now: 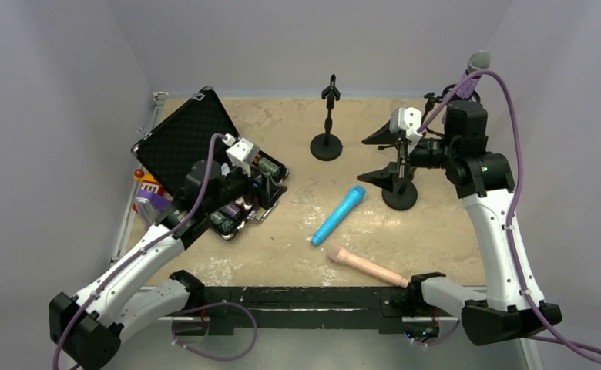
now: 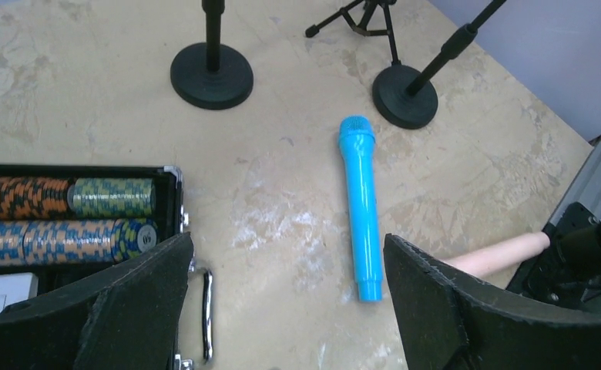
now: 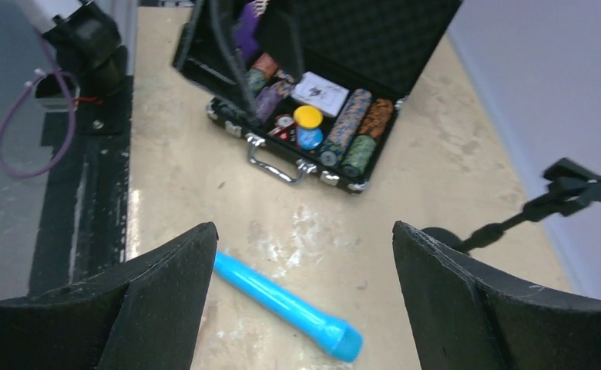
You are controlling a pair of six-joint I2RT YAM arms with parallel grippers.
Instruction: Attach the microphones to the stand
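Note:
The bright-blue microphone (image 1: 338, 215) lies flat mid-table; it also shows in the left wrist view (image 2: 359, 208) and the right wrist view (image 3: 282, 304). The peach-pink microphone (image 1: 367, 267) lies near the front edge, its end showing in the left wrist view (image 2: 501, 254). The purple microphone (image 1: 467, 75), with a grey mesh head, stands tilted up at the back right on a stand partly hidden behind my right arm. An empty round-base stand (image 1: 327, 119) is at the back centre, another (image 1: 400, 193) at the right. My left gripper (image 1: 270, 181) is open and empty over the case edge. My right gripper (image 1: 381, 158) is open and empty beside the right stand.
An open black case (image 1: 186, 142) of poker chips (image 2: 66, 220) lies at the left, its metal handle (image 2: 207, 312) facing the table's middle. Purple cables loop round both arms. A black rail (image 1: 282, 297) runs along the front edge. A tripod stand (image 2: 363, 19) is at the back right.

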